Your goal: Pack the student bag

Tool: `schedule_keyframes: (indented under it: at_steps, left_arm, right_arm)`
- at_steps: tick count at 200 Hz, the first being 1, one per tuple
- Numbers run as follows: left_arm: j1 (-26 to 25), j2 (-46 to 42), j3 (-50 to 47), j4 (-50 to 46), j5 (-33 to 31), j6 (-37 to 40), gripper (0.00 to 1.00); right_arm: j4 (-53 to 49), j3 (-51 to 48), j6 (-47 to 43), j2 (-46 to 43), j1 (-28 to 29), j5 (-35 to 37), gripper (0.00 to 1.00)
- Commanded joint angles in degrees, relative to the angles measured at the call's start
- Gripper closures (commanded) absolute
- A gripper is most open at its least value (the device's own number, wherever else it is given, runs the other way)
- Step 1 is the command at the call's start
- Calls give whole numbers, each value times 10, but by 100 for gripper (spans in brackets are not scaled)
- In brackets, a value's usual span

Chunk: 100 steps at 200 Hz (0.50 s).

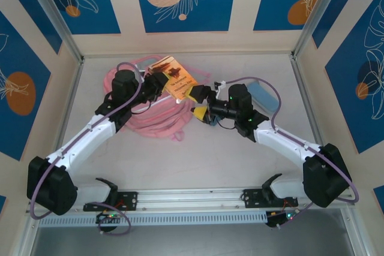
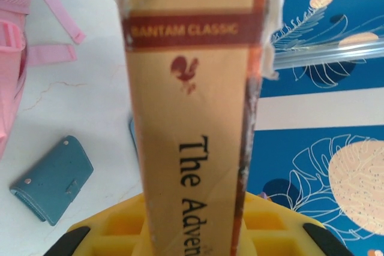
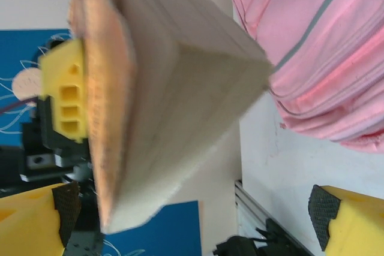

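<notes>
We judge the packing to be at an early stage. The book (image 1: 177, 79), a paperback with a tan spine, is not yet in the student bag (image 1: 150, 121) but is held in the air above the bag's far side. The left claw (image 1: 165, 83) is closed on it, with its yellow fingers (image 3: 63, 91) pinching across the covers. The right claw (image 1: 198, 102) stands wide open just beside the book's near corner and holds nothing. The bag lies on the surface (image 1: 228, 160) between the two arms, partly under the left one. The parts we see show closed zips, and we cannot tell whether anything is inside. The light-blue pencil case (image 1: 263, 95) lies outside the bag, off to the right. By our reckoning, a pocket has to be opened before book and case can go in.
</notes>
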Motion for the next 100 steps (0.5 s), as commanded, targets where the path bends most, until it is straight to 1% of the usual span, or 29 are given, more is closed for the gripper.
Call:
schedule_keyframes:
  at_steps: [1,19,52,74,100]
  left_arm:
    - [5,-24,-9,51,-24,-45,88]
    - [5,-24,-15,62,-28,-61,89]
    - [5,-23,-26,88,-30,-86,90]
    - [5,-24,-28,92,-31,-90,90]
    - [5,-23,-34,96,-32,-94,90]
  right_arm:
    - [37,42,38,12,1,26,0]
    - [51,54,66,30,5,29,0]
    - [152,42,149,71,7,32,5]
    - [179,49,163,89,9,28,12]
    - [184,57,175,102,13,24,24]
